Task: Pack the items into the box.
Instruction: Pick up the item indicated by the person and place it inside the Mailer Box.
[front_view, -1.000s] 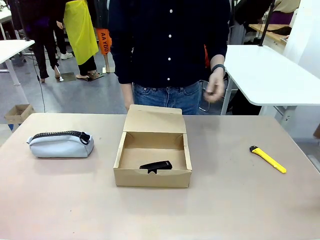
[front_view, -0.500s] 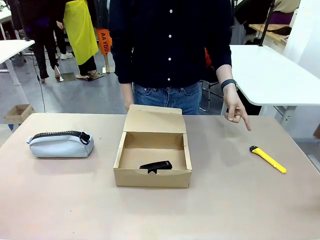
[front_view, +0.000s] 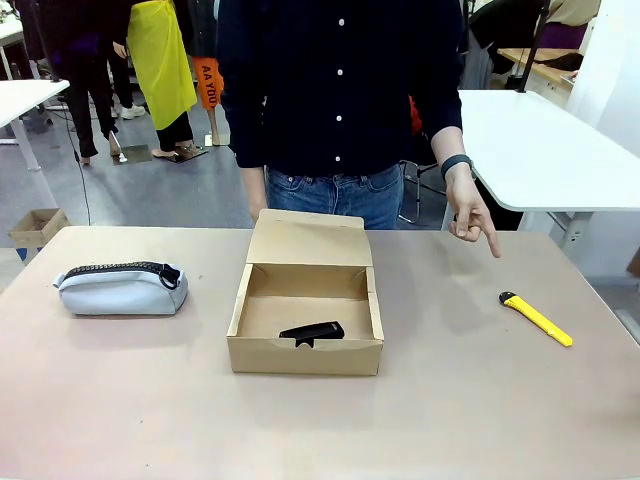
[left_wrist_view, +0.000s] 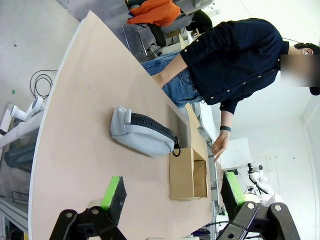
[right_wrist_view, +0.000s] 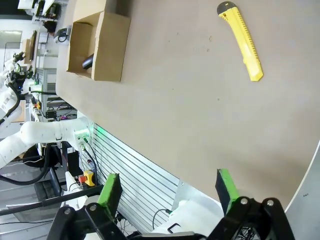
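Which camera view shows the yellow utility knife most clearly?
The right wrist view: the utility knife lies large and unobstructed. The front view shows it smaller, to the right of the box.

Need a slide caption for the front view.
Person's hand points toward the utility knife; stapler lies in the open box, pouch at left.

White worktables (front_view: 540, 150), a bare grey floor (front_view: 150, 195) and an emergency-stop button (right_wrist_view: 88, 177) marked the room as a robotics lab.

The right tool (right_wrist_view: 167, 185) stands with fingers spread wide over the surface (right_wrist_view: 190, 115); the knife (right_wrist_view: 241, 40) lies well apart from the box (right_wrist_view: 110, 47), which holds the stapler (right_wrist_view: 87, 61).
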